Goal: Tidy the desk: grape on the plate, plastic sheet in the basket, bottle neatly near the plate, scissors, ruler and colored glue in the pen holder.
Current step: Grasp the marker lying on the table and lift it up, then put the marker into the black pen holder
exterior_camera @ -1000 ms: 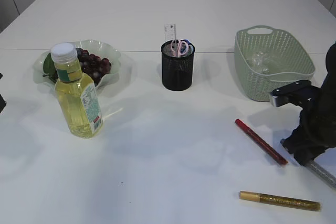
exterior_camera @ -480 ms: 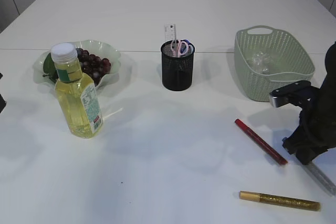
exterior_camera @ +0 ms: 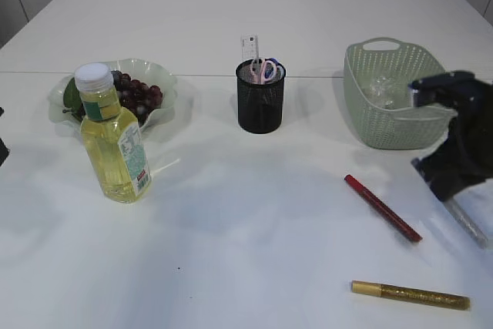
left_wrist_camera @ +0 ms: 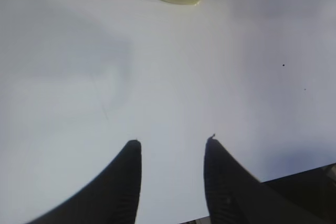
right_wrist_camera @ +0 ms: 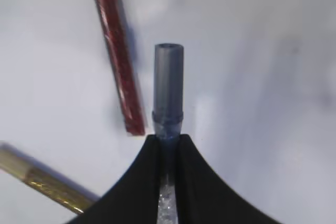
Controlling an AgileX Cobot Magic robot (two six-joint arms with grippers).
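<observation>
My right gripper (right_wrist_camera: 168, 145) is clamped on the silver glue pen (right_wrist_camera: 168, 90), its long axis pointing to 12 o'clock. The pen holder (exterior_camera: 260, 96) lies at 10 o'clock across the bench (exterior_camera: 231, 252), nearer this arm; the left gripper (left_wrist_camera: 172, 150) hangs part open, empty.

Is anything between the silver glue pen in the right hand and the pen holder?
Nothing visible blocks it. The silver pen is clamped in the right hand; open table lies toward the holder, with the red pen lying flat below.

Bright, even light washes the white table (exterior_camera: 231, 213); shadows are soft and faint. Near the right claw (right_wrist_camera: 168, 142) the red glue pen (right_wrist_camera: 116, 51) blurs; left wrist view is hazy
</observation>
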